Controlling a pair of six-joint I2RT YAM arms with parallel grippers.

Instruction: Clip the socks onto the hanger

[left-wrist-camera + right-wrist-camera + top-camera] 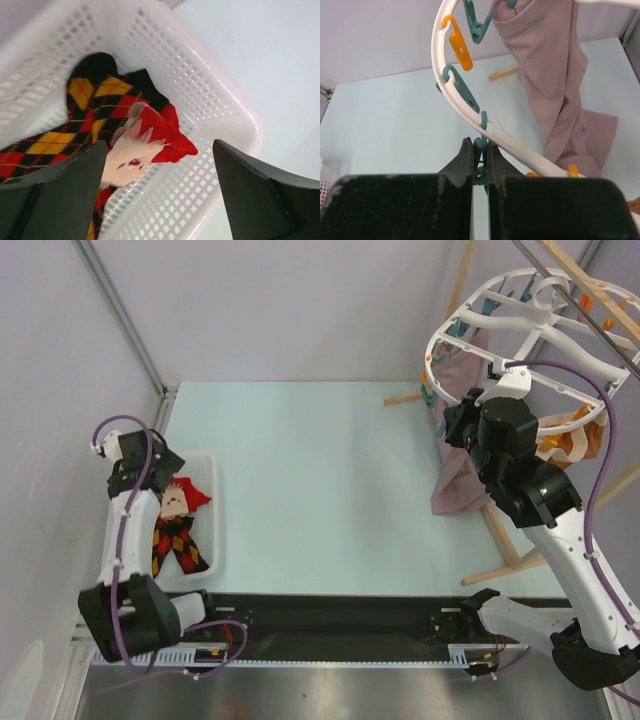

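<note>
- Hovering over white basket [216, 540] at left side of table [320, 460]: L gripper [157, 150], jaws wide apart, nothing between them.
- Socks [92, 97]: 2 pcs, black w/ red, orange & yellow diamonds, lying crossed inside basket, directly under L gripper. Not held, no contact w/ fingers seen.
- Red & pale piece [150, 140] lies at socks' upper end, closest to L gripper. Cannot tell if part of socks.
- R gripper [480, 147]: raised at hanger, right side. Jaws together, clamped on teal clip [480, 175] that hangs from ring's rim.
- Hanger [512, 144]: white round ring w/ spokes, tilted, up beside wooden poles [505, 570]. More teal clips along rim, plus orange clip [459, 47].
- Mauve cloth [550, 75] hangs from ring just beside R gripper; lower end rests on table.
- Orange-brown fabric [560, 448] behind R arm at ring's near side, mostly hidden.
- Socks & hanger well apart, at opposite sides of table.
</note>
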